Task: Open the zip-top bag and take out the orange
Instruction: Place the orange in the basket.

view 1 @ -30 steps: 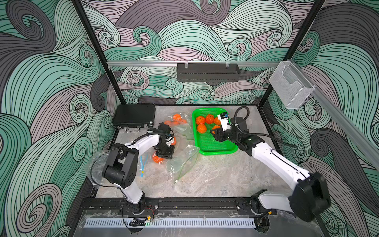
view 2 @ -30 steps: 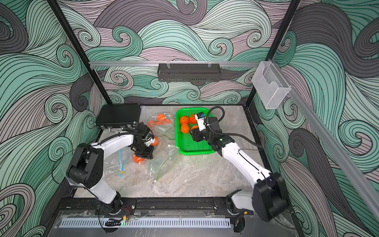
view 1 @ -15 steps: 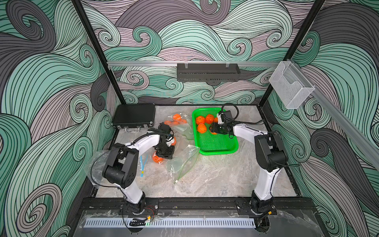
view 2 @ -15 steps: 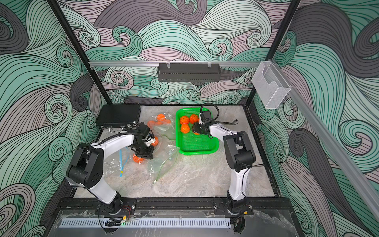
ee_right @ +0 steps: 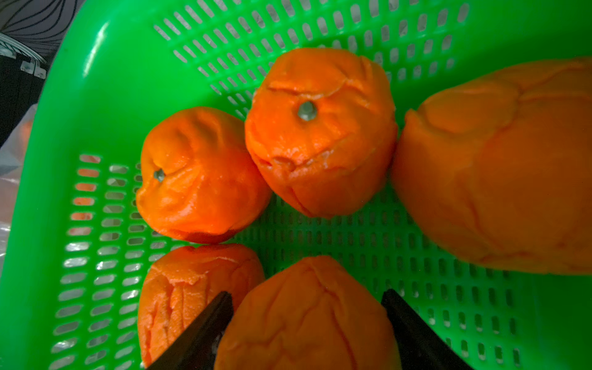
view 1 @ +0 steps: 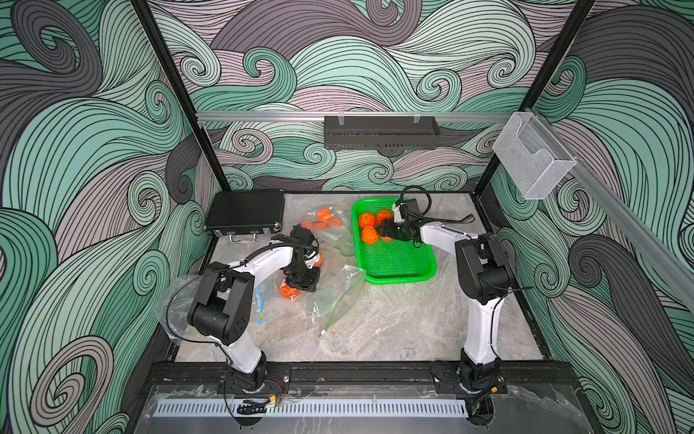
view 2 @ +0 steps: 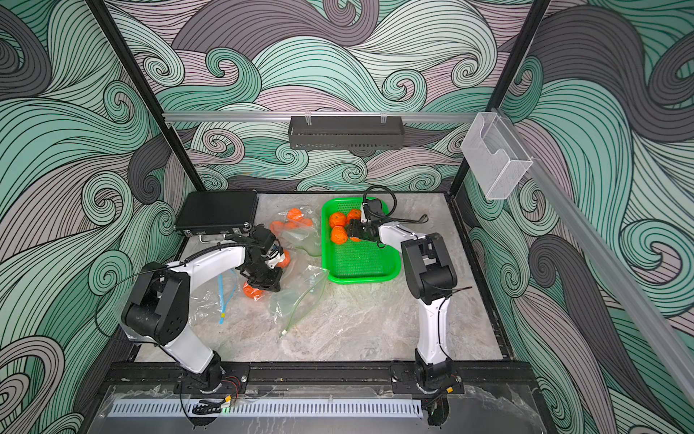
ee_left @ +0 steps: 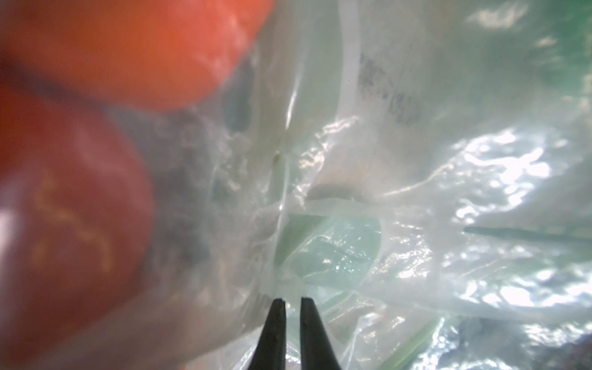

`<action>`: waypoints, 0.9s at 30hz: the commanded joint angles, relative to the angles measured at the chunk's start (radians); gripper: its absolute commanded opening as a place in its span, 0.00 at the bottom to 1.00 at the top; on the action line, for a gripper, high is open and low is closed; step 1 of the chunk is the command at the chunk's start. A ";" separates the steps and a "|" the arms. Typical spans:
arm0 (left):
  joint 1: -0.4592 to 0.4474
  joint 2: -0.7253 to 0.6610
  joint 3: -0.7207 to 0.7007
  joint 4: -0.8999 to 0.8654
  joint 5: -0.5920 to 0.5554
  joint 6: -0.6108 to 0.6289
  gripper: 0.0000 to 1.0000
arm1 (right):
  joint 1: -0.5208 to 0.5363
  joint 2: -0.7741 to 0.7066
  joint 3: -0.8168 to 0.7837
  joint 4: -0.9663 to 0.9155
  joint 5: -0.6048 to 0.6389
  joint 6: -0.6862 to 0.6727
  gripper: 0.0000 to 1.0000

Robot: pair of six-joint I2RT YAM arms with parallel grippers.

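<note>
Tabletop (view 1: 394,330), grey marbled: is carrying every item listed below, in both top views.

Black case (view 1: 246,212): is lying closed at the far corner on my left side.

Green basket (view 1: 398,263): is sitting on the far part of my right half; its near end is showing bare mesh.

Empty bag (view 1: 334,297): is lying crumpled between the basket and my left arm, just beside the basket's near corner.

Zip-top bag (ee_left: 352,192): is lying under my left gripper (ee_left: 292,302), with bagged fruit (view 1: 289,293) showing orange through the film. My jaws there are sitting almost together, tips at the plastic. Whether film is being pinched between them, I cannot tell.

Second bag (view 1: 325,221): is lying farther back, beside the basket's left rim, and is holding more orange fruit.

Loose oranges (ee_right: 320,134): four are resting crowded together in the basket's far end.

Orange (ee_right: 307,326): is sitting inside the basket between the fingers of my right gripper (ee_right: 306,292). Jaws are standing wide, one on each side of it. Whether they are pressing it, I cannot tell.

Blue strip (view 1: 263,300): is lying on the table by my left arm.
</note>
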 commanded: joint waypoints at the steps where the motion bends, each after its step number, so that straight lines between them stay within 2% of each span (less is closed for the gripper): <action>1: -0.008 -0.024 0.038 -0.038 -0.017 0.011 0.13 | -0.008 -0.005 0.013 0.012 -0.017 -0.005 0.76; 6: -0.010 -0.030 0.037 -0.035 -0.017 0.010 0.14 | -0.008 -0.057 -0.009 0.003 -0.007 -0.011 0.81; 15: -0.012 -0.033 0.038 -0.037 -0.020 0.011 0.14 | -0.010 -0.224 -0.087 -0.021 0.051 -0.054 0.80; 21: -0.012 -0.037 0.040 -0.038 -0.024 0.013 0.14 | 0.021 -0.477 -0.251 -0.018 -0.012 -0.056 0.68; 27: -0.012 -0.040 0.040 -0.040 -0.027 0.013 0.14 | 0.163 -0.763 -0.466 -0.033 -0.026 -0.136 0.51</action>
